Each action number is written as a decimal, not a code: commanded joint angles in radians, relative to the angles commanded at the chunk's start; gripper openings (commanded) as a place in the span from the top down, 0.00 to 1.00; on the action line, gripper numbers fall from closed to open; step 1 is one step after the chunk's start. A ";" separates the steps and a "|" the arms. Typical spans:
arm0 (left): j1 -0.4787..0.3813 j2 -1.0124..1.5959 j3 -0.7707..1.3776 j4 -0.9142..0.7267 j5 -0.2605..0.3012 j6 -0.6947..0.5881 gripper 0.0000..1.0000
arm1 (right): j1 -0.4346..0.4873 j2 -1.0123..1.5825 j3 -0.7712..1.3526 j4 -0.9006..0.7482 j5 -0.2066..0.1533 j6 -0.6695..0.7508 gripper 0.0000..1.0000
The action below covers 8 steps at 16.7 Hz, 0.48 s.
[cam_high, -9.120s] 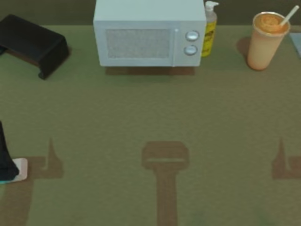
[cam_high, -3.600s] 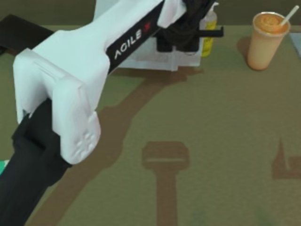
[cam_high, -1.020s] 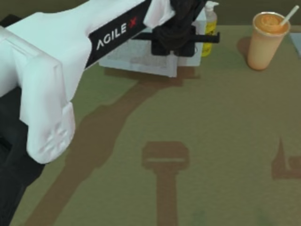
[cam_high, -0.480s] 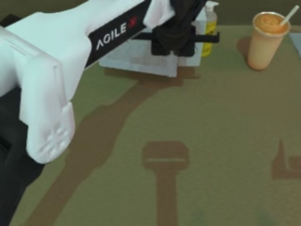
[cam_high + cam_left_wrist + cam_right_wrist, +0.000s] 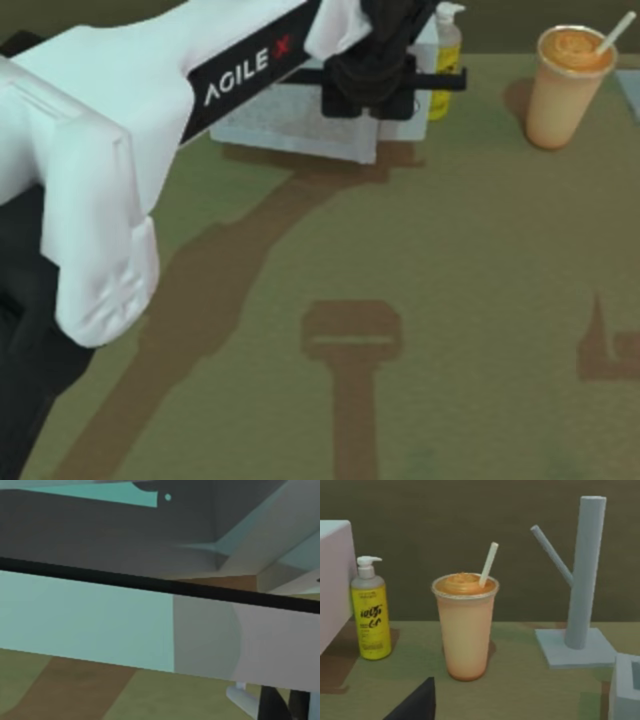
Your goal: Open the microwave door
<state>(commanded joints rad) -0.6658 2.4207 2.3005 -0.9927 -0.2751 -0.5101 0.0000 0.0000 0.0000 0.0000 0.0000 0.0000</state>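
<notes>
While left arm spans the table from near-left to far centre, everything hinges on one far-edge contact.

Table (image 5: 470, 280): olive cloth; task things sit at far edge, centre-left of top view.

Left arm (image 5: 150, 130): big white link w/ AGILEX lettering runs diagonally up to the oven front, hides much of it.

Microwave (image 5: 425, 40): pale box at far edge, mostly under the arm; right wrist view shows only its side wall.

Microwave door (image 5: 300, 125): pale panel, mesh window; looks swung out a bit, its free right edge nearer the camera than the body. Long axis runs left-right along the front. Hinge side seems left (judgement).

Left gripper (image 5: 368, 85): dark head right at the door's right end, directly in front of the oven. Left wrist view shows a pale panel w/ a dark edge strip v. close, prob. the door. Fingers hidden; can't tell if clamped or slack.

Key relation: door edge lies just beyond/under the left gripper, so the pull should go toward near side, arcing leftward about the hinge. Left arm far nearer.

Cup (image 5: 465, 625): orange drink w/ straw, far right, well apart from door.

Bottle (image 5: 370, 617): yellow pump bottle just beside oven's right wall; clear of the swing, I judge.

Right arm: not in top view; parked, its camera faces the cup.
</notes>
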 joint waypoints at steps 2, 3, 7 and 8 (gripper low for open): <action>0.000 0.000 0.000 0.000 0.000 0.000 1.00 | 0.000 0.000 0.000 0.000 0.000 0.000 0.00; 0.000 0.000 0.000 0.000 0.000 0.000 1.00 | 0.000 0.000 0.000 0.000 0.000 0.000 0.00; -0.009 0.006 -0.005 0.003 0.004 -0.001 1.00 | 0.000 0.000 0.000 0.000 0.000 0.000 0.00; -0.008 -0.005 -0.019 0.012 0.005 0.008 1.00 | 0.000 0.000 0.000 0.000 0.000 0.000 0.00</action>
<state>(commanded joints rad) -0.6740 2.4158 2.2817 -0.9804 -0.2697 -0.5018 0.0000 0.0000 0.0000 0.0000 0.0000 0.0000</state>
